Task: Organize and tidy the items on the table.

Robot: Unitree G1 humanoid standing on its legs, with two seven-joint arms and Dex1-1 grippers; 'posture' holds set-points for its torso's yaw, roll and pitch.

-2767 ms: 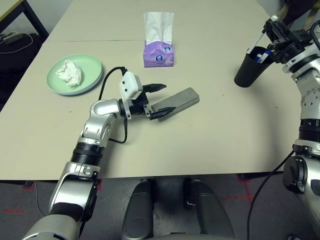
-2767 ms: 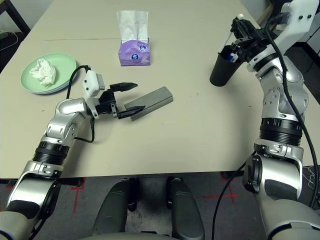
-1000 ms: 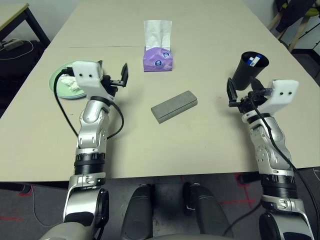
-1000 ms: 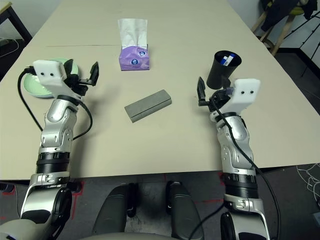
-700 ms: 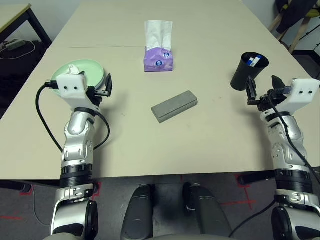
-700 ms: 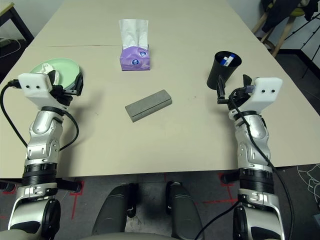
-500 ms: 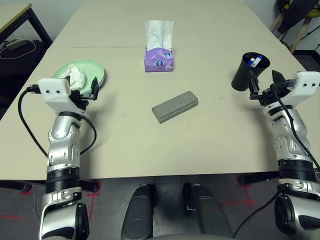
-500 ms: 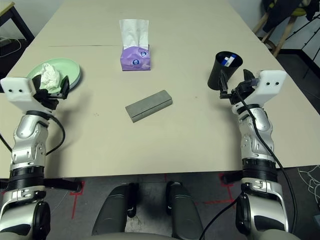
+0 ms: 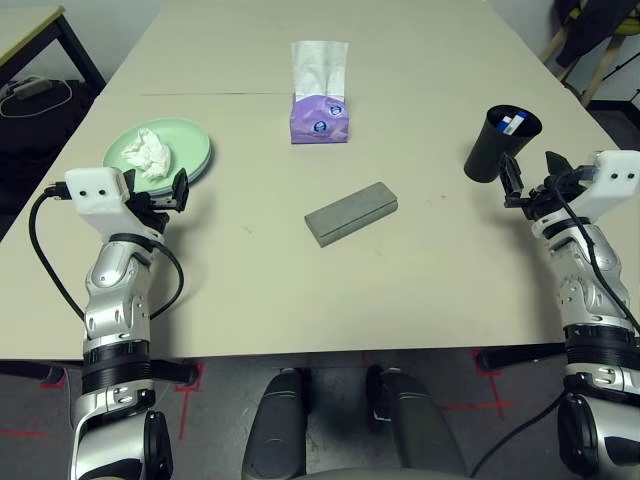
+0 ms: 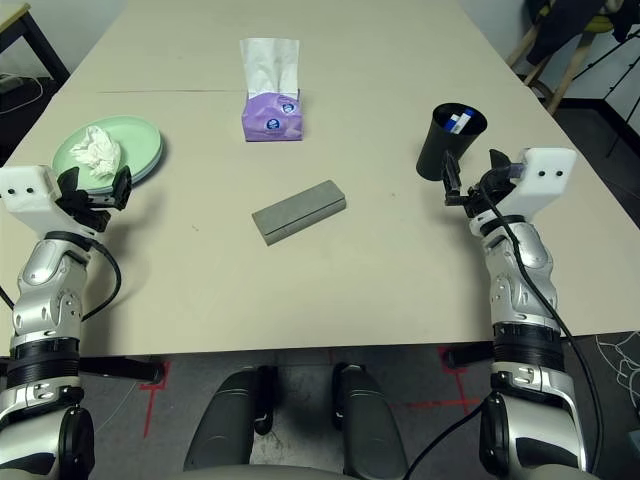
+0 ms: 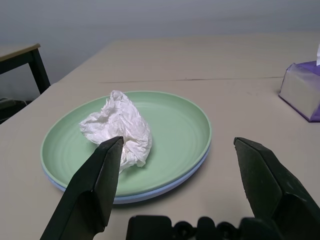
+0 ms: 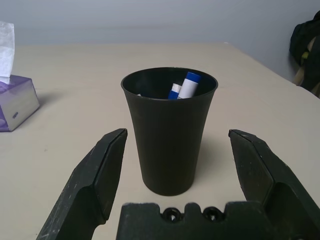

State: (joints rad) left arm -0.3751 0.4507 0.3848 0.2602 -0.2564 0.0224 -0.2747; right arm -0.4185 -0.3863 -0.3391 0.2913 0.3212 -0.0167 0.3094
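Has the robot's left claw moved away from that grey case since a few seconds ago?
Yes. The left gripper was at the grey case then; now it hangs open by the green plate, well to the left, and the case lies alone.

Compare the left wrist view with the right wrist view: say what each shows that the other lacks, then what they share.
Left wrist view alone: the open left pincer facing a pale green round plate stacked on a pale blue round plate, with a crumpled white tissue on top.

Right wrist view alone: the open right pincer facing a black tapered cup that holds blue-capped white marker pens.

Both share the light beige tabletop and the purple tissue box.
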